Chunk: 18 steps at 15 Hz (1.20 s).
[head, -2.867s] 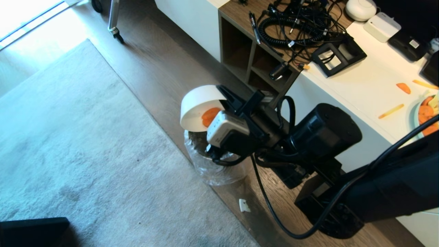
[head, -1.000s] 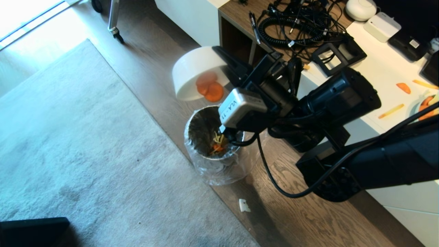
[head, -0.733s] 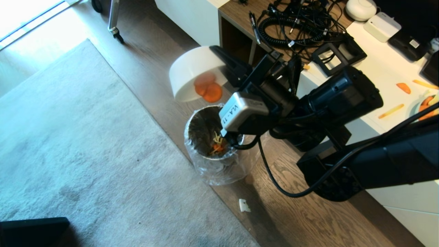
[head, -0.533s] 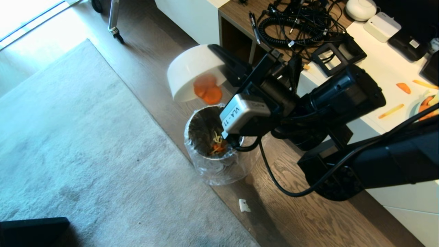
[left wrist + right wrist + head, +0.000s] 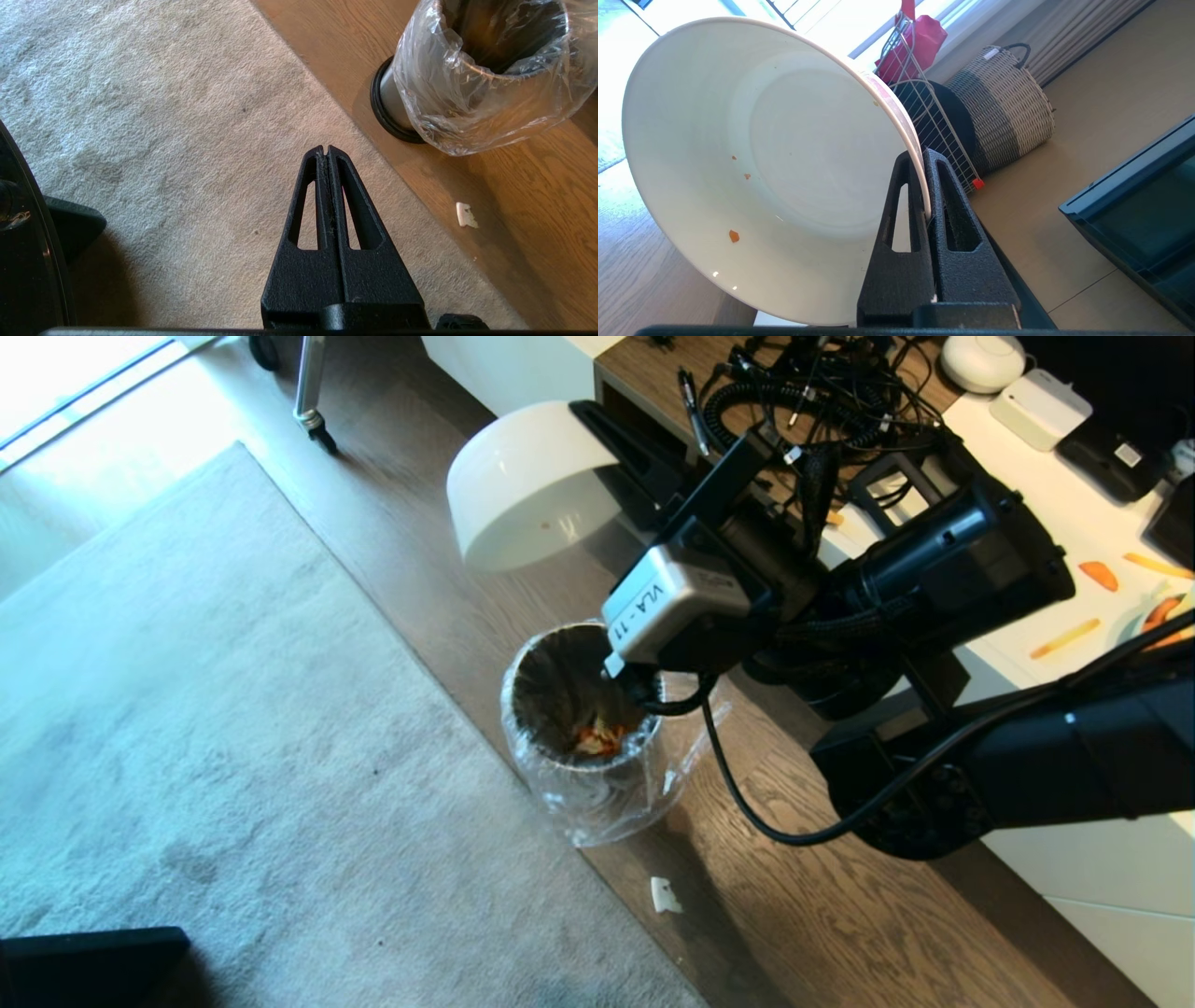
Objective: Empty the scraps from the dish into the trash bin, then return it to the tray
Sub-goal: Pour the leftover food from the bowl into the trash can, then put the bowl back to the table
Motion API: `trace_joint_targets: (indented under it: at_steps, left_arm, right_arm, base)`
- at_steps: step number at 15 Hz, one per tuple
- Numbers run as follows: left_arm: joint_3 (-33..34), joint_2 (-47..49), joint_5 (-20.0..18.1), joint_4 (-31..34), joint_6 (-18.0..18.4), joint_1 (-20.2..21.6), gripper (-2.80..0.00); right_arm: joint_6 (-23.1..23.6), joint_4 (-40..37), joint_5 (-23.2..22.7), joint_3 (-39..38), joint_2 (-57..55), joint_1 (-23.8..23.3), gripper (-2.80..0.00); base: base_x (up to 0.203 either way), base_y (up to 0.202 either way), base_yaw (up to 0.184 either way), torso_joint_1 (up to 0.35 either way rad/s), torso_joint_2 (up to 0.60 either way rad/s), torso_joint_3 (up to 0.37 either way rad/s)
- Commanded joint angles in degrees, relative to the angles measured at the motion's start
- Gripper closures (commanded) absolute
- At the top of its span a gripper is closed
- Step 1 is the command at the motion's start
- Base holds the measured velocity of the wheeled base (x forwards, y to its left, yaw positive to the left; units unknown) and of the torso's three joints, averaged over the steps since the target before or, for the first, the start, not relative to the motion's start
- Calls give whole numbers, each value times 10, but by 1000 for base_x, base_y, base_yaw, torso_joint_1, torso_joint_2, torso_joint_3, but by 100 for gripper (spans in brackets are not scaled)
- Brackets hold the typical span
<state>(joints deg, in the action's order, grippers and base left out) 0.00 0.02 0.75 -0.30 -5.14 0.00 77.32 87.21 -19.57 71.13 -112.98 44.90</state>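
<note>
Dish (image 5: 527,485): plain white bowl, held in the air above and slightly beyond the trash bin, tipped on its side with the opening facing down and toward the arm. Contents: none but a few small orange specks (image 5: 733,235) stuck to the inner wall, seen in the right wrist view.

Right gripper (image 5: 926,161): fingers clamped together on the dish's rim, one finger inside the wall and one outside. The arm reaches in from the right of the head view.

Trash bin (image 5: 574,728): small round silver bin on the wooden floor (image 5: 822,933), at the edge of the carpet (image 5: 233,737). A crinkly clear plastic liner (image 5: 472,112) is folded over the rim and hangs down the outside; a black base ring shows in the left wrist view. Contents: orange carrot scraps (image 5: 597,739) with pale yellowish bits among them, lying at the bottom.

Left gripper (image 5: 328,151): fingers pressed together, holding nothing, hanging above the carpet near the bin.

Floor item: a small white fragment (image 5: 664,894) on the wood just beside the bin.

White counter (image 5: 1008,560), right of the head view: one loose carrot piece (image 5: 1099,575) and two yellow sticks (image 5: 1064,638).

Tray: not visible in any view.
</note>
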Motion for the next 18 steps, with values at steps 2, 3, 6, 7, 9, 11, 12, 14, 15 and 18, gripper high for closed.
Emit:
trace_joint_targets:
  at_steps: [2,3,6,7,9,11,12,14,15,18]
  left_arm:
    - [0,0,0,-1,0,0,0]
    - [0,0,0,-1,0,0,0]
    - [0,0,0,-1,0,0,0]
    - [0,0,0,-1,-1,0,0]
    - [0,0,0,-1,0,0,0]
    - [0,0,0,-1,0,0,0]
    - [0,0,0,-1,0,0,0]
    - [0,0,0,-1,0,0,0]
    - [0,0,0,-1,0,0,0]
    - [0,0,0,-1,0,0,0]
  right_arm:
    - [-2,25,2,2,3,0,0]
    - [-5,25,3,1,8,0,0]
    - [-21,25,47,-3,19,0,0]
    - [-26,25,79,-5,23,0,0]
    - [-42,25,134,-6,31,0,0]
    - [-57,23,164,-10,37,0,0]
    - [-61,23,191,-18,44,0,0]
    - [-75,21,257,-41,59,0,0]
    - [-85,21,291,-49,67,0,0]
    - [-96,17,377,-62,88,-1,0]
  base:
    - [0,0,0,0,0,0]
    - [0,0,0,0,0,0]
    - [0,0,0,0,0,0]
    - [0,0,0,0,0,0]
    - [0,0,0,0,0,0]
    - [0,0,0,0,0,0]
    - [0,0,0,0,0,0]
    - [0,0,0,0,0,0]
    - [0,0,0,0,0,0]
    - [0,0,0,0,0,0]
